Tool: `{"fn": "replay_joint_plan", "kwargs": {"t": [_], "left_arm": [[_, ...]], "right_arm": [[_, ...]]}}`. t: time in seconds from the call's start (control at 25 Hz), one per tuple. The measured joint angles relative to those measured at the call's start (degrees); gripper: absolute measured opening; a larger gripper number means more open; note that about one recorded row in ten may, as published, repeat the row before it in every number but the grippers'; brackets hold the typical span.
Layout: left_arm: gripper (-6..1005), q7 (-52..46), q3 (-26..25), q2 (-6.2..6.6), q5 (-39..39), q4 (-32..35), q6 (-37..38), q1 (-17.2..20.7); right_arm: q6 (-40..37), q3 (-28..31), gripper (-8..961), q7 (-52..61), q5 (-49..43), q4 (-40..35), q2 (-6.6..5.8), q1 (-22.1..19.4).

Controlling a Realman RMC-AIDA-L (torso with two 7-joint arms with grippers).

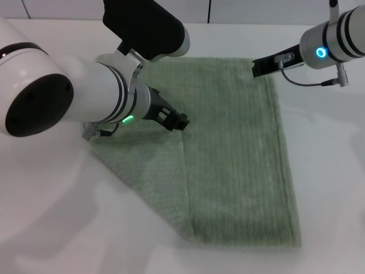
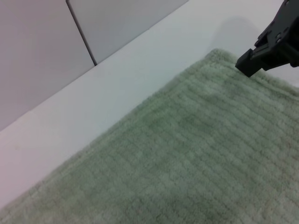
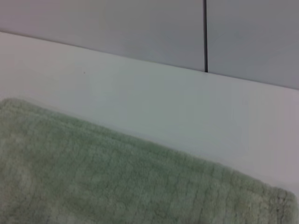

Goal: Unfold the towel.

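The pale sage-green ribbed terry towel (image 1: 228, 154) lies on the white tabletop (image 1: 331, 188), most of it flat in a single layer, though a folded flap on my left side remains to be opened. My left gripper (image 1: 174, 119) hovers low over that fold line; whether its fingers are parted I cannot tell. My right gripper (image 1: 255, 67) sits at the far right corner, its fingers closed.
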Motion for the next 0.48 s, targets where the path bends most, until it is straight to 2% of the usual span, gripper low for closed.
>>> {"fn": "replay_joint_plan", "kwargs": {"t": [0.48], "left_arm": [[759, 0.6, 0.3, -0.09, 0.0, 0.3, -0.1, -0.5]], "right_arm": [[-0.1, -0.2, 0, -0.5, -0.2, -1.4, 0.41, 0.1]]}}
